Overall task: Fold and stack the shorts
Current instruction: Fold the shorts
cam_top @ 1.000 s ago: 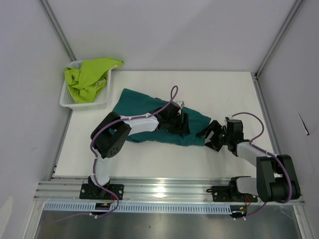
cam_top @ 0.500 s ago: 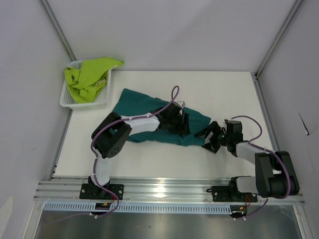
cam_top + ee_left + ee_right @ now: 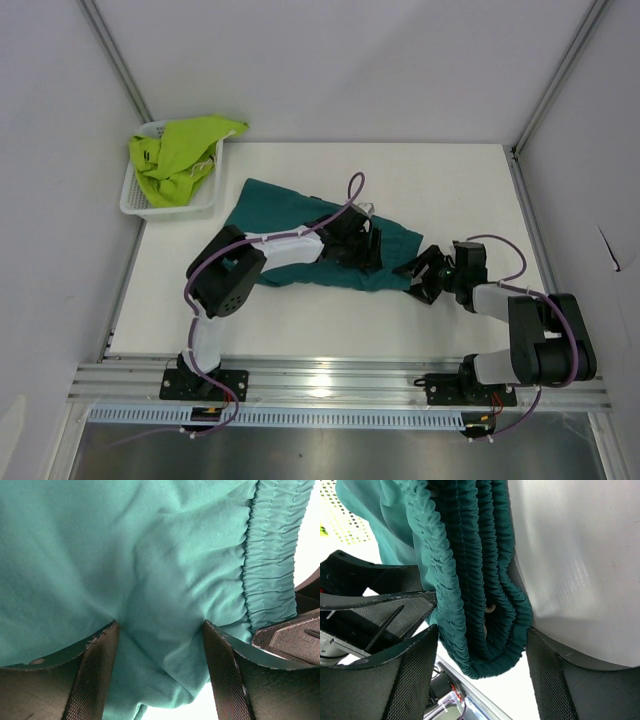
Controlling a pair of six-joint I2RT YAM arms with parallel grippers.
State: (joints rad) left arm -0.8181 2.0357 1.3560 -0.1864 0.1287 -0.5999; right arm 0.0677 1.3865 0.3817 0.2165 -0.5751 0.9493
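**A:** Let's begin at our right pincer (image 3: 482, 635). How does it stand?

**B:** Wide. Its jaws straddle the gathered waistband (image 3: 465, 580) at the right end of the teal shorts (image 3: 280, 205), low over the table (image 3: 450, 190). One jaw sits just beside the ruffles and the other has bare white surface next to it. We see nothing pinched.

**A:** And our left pincer (image 3: 160, 630)?

**B:** It is spread too, and pressed down on the middle of the same pair. A soft ridge of cloth bulges between its cross-hatched black pads (image 3: 95, 680), but it isn't clamped.

**A:** How do we expect this cloth to behave?

**B:** It should be light and limp. The weave looks thin and smooth and wrinkles easily, so we judge it will sag from any single hold and slide over the glossy table. The waistband is the firm part, with shirred elastic and stitched rows lying in several stacked layers.

**A:** So that's where we take it?

**B:** Yes, on the elastic and through every layer. A shallow bite would probably lift only the top ply.

**A:** And the other pair?

**B:** The lime shorts (image 3: 180, 150) are crumpled in a heap that spills over the white mesh basket (image 3: 135, 200) at the table's far left corner. They are well apart from both arms and not yet folded.
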